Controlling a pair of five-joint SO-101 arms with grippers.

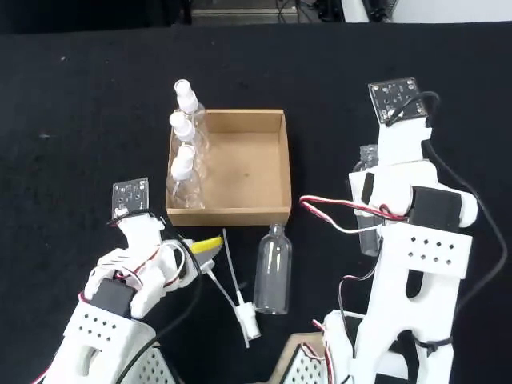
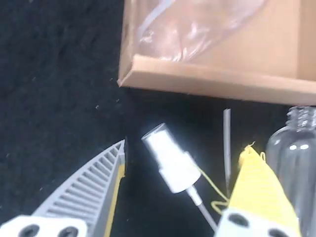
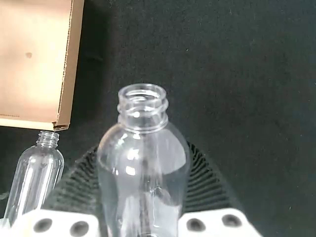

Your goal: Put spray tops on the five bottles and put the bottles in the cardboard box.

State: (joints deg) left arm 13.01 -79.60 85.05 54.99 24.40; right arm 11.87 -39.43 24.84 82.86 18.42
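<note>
Left gripper [image 2: 183, 148] spread wide astride a spray top [image 2: 170, 163] near the cardboard box [image 2: 207, 81]; right gripper [image 3: 143, 185] clamped around an open-necked bottle [image 3: 142, 143].

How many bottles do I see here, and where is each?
5. Three topped bottles are in the box, along one side. One open bottle lies on the table before the box. One open bottle is in the right gripper, partly under the arm in the high view.

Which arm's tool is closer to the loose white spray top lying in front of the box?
Left. The left tool is open right at the spray top; the right tool grips an uncapped bottle farther off across the table.
</note>
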